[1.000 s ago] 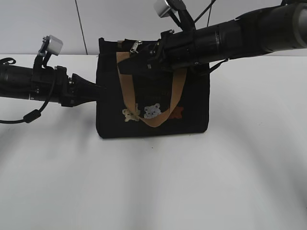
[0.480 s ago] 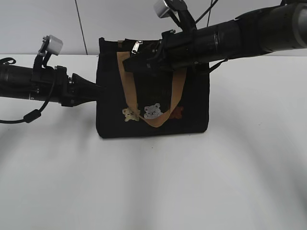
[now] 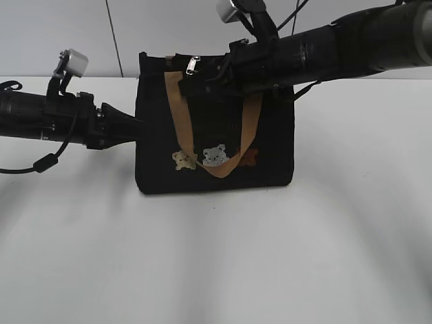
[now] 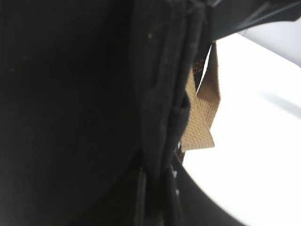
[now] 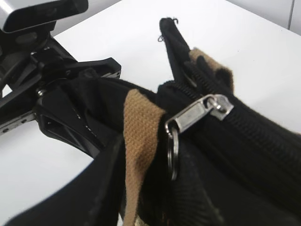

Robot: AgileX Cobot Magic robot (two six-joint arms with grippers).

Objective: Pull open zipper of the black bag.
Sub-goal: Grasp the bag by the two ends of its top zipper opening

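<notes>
The black bag (image 3: 216,145) stands upright on the table with a tan handle (image 3: 177,121) hanging down its front. My left gripper (image 3: 138,125) is shut on the bag's left side; in the left wrist view a black fabric fold (image 4: 162,117) runs down between the jaws. The zipper (image 3: 192,65), a silver pull, lies at the left end of the bag's top. In the right wrist view the zipper (image 5: 197,113) has its ring (image 5: 173,150) hanging free beside a tan strap (image 5: 136,141). My right gripper (image 5: 150,197) straddles ring and strap, jaws still apart.
The white table (image 3: 216,256) spreads out in front of the bag and to both sides. A grey wall (image 3: 67,34) stands close behind. A cable loop (image 3: 44,164) hangs under the left arm. The right arm (image 3: 337,50) lies across the bag's top.
My right gripper has drawn back to the right along the bag's top to the zipper pull, and its jaws have narrowed. The left gripper has kept its hold.
</notes>
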